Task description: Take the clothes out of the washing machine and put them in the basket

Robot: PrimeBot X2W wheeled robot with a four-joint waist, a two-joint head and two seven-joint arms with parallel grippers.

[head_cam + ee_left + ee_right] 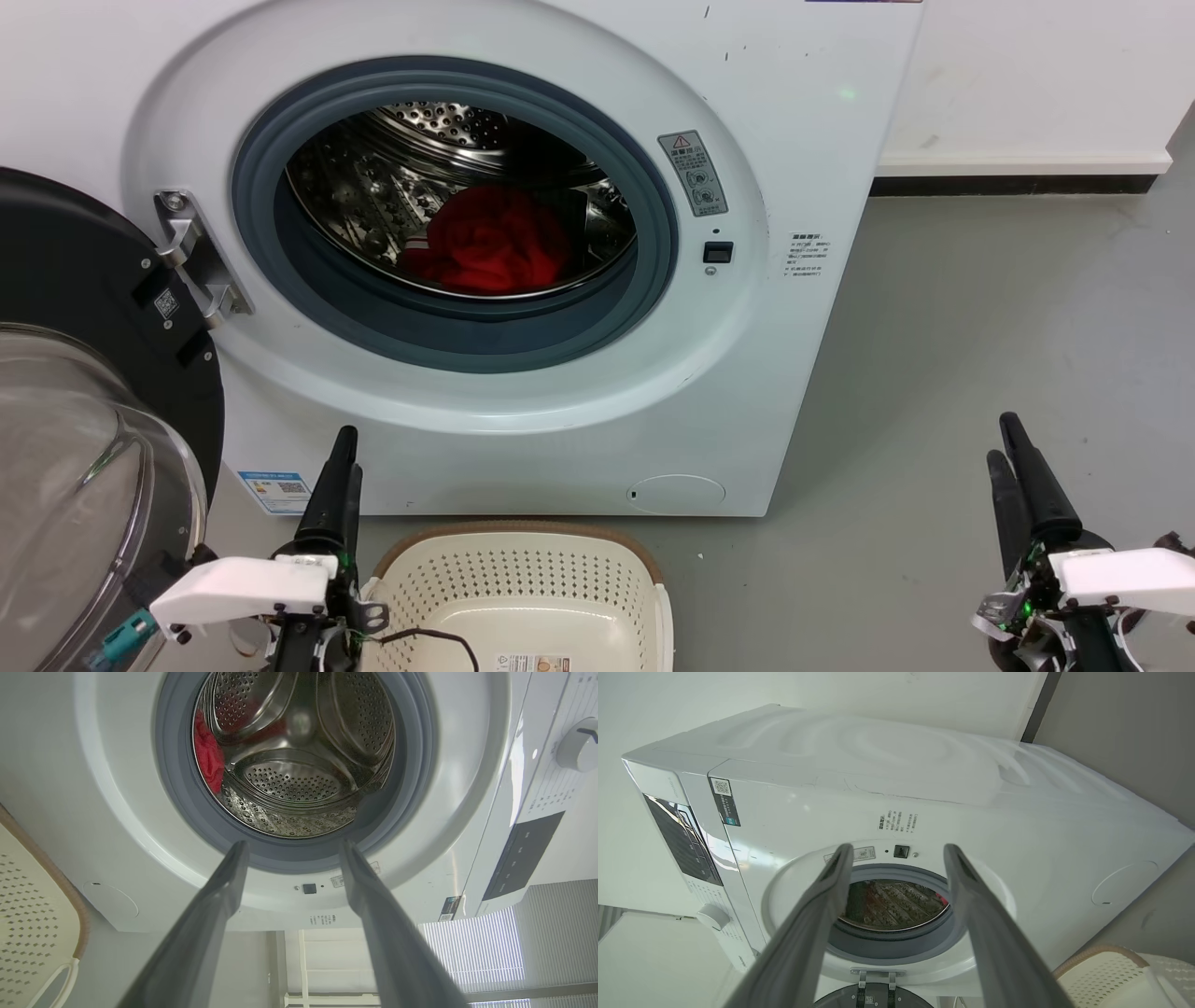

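The white washing machine (747,112) stands in front of me with its black-rimmed glass door (84,401) swung open to the left. Red clothes (490,243) lie bunched at the bottom of the steel drum (411,177); a strip of the clothes (208,756) shows in the left wrist view. The cream basket (523,579) with a brown rim sits on the floor below the porthole. My left gripper (338,481) is just left of the basket, open and empty. My right gripper (1013,471) hangs far to the right over the floor, open and empty.
Grey floor (980,327) stretches to the right of the machine up to a white wall with a dark skirting strip (1018,184). The open door takes up the left side beside my left arm. A dark cable (429,639) lies across the basket's near edge.
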